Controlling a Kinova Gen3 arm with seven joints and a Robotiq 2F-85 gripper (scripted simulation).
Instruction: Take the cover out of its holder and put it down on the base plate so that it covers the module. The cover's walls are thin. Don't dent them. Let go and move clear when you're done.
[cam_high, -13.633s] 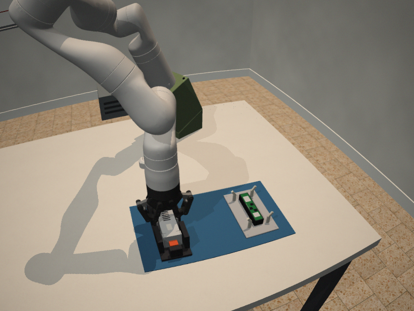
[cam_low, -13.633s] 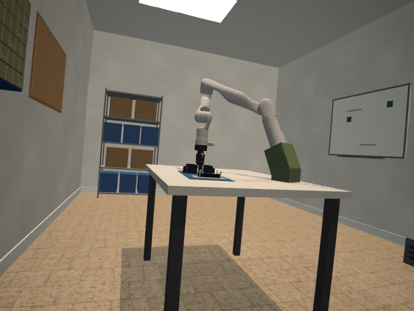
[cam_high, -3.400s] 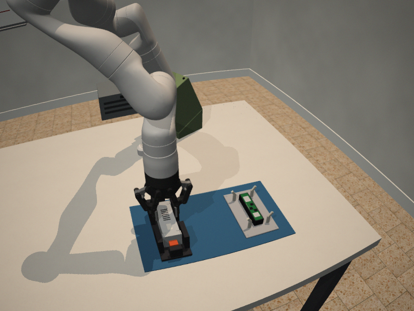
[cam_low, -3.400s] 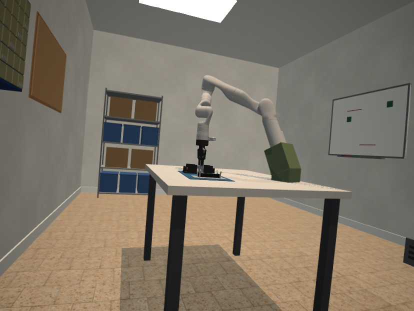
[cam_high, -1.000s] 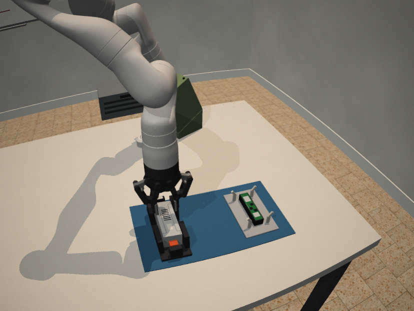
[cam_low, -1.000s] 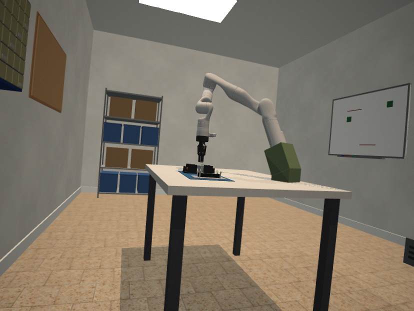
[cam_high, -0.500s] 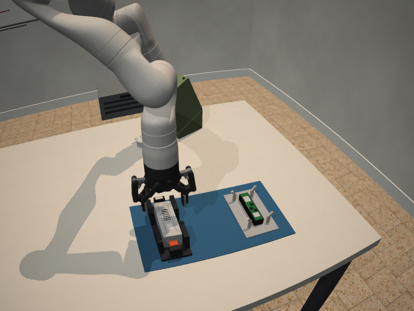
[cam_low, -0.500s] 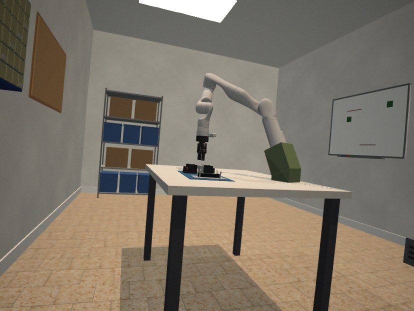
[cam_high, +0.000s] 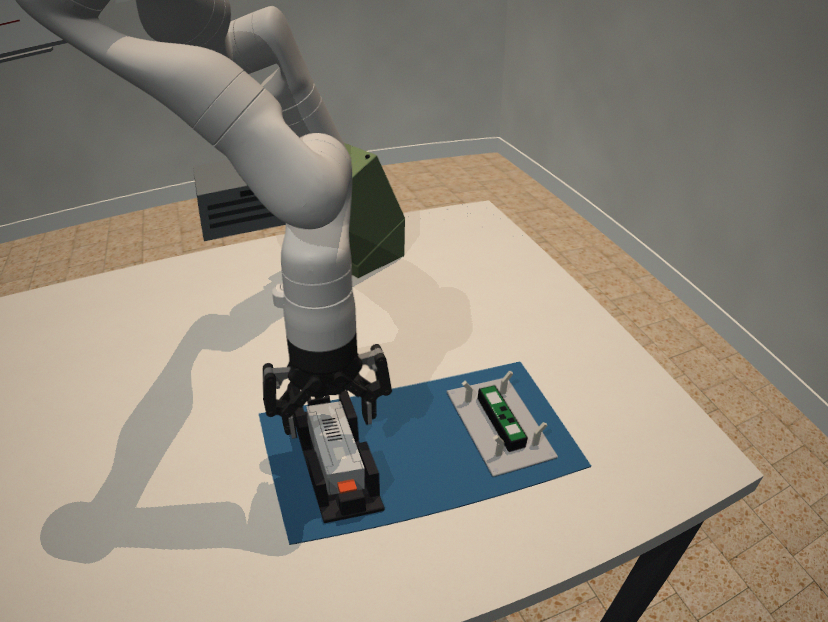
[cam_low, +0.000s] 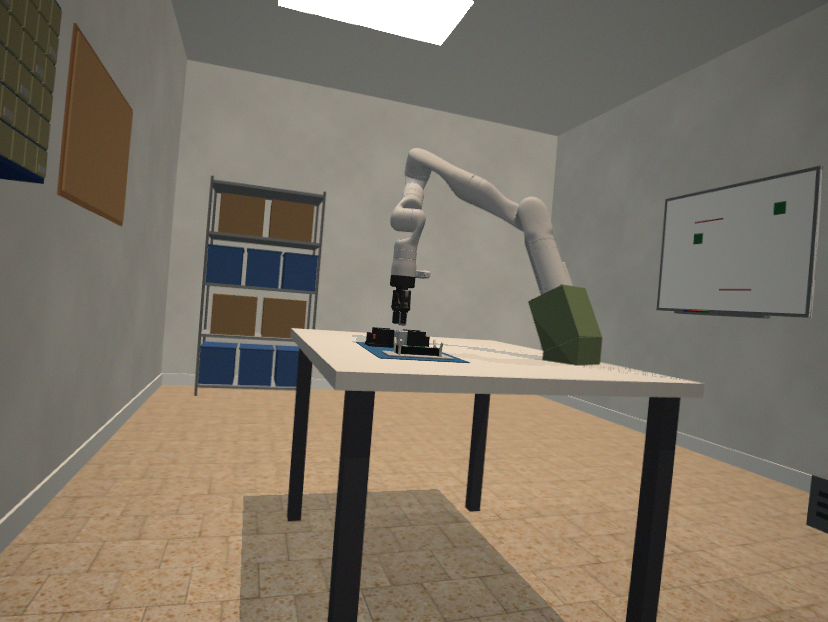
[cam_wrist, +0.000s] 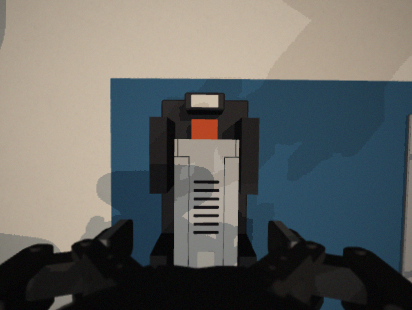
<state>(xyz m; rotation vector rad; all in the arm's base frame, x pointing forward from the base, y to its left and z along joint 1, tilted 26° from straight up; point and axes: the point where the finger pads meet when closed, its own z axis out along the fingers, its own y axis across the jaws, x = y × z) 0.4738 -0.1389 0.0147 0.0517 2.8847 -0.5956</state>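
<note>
Our fingers (cam_high: 329, 428) (cam_low: 399, 322) stand wide above the cover (cam_high: 334, 445) (cam_wrist: 206, 170), ungripped in its holder (cam_high: 372, 472) (cam_wrist: 155, 155); we judge it's grasping time: descend straight, close gently.

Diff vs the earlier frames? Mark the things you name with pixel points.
Black two-finger gripper (cam_high: 329, 428) (cam_low: 400, 321) (cam_wrist: 200, 235): raised, fingers spread wider, now fully open, holding nothing. Light grey slotted cover (cam_high: 334, 445) (cam_wrist: 206, 170) is still in its black holder (cam_high: 313, 476) (cam_wrist: 159, 155); green-topped module (cam_high: 502, 415) unchanged, uncovered.
</note>
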